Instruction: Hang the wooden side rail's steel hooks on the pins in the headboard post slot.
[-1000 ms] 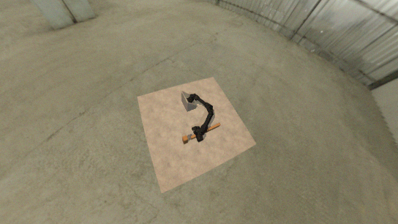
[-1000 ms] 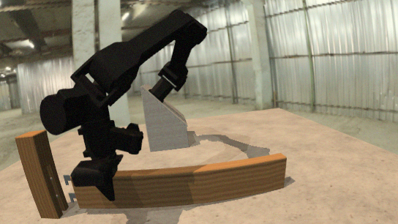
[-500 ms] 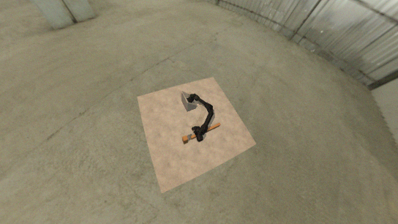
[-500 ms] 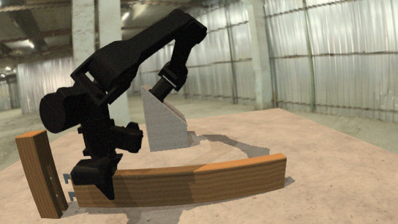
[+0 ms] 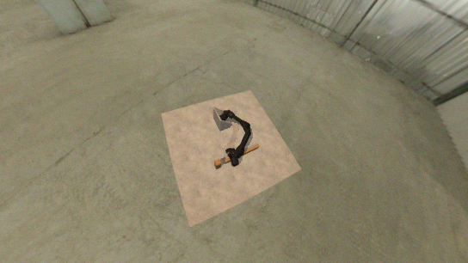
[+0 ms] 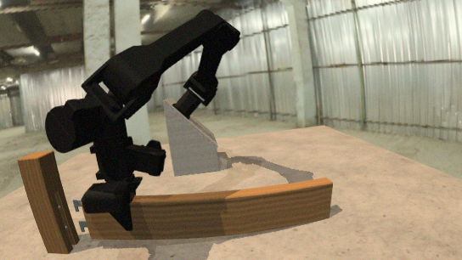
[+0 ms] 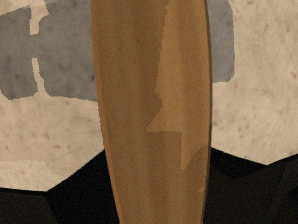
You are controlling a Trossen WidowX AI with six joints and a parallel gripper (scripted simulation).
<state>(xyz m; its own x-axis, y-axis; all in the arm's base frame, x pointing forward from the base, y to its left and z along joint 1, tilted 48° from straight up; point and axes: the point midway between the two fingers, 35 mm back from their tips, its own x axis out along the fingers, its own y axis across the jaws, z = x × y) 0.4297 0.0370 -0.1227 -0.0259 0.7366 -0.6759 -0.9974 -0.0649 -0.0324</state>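
Two steel hooks [image 5: 222,160] [image 6: 83,226] at one end of the wooden rail [image 5: 253,149] [image 6: 238,212] [image 7: 145,90], just beside the post [image 5: 218,163] [image 6: 44,204] but apart from it, and not on the pins [image 6: 65,227] in its slot. Gripper [image 5: 233,157] [image 6: 123,204] [image 7: 148,147] pinching the rail across its sides, near the hooked end. Rail on edge, lengthwise away from the upright post, over the table [image 5: 193,193] [image 6: 289,153] [image 7: 260,115]; contact under the far end hard to tell. Grey wedge-shaped block [image 5: 221,125] [image 6: 193,155] behind the rail, well apart from the post.
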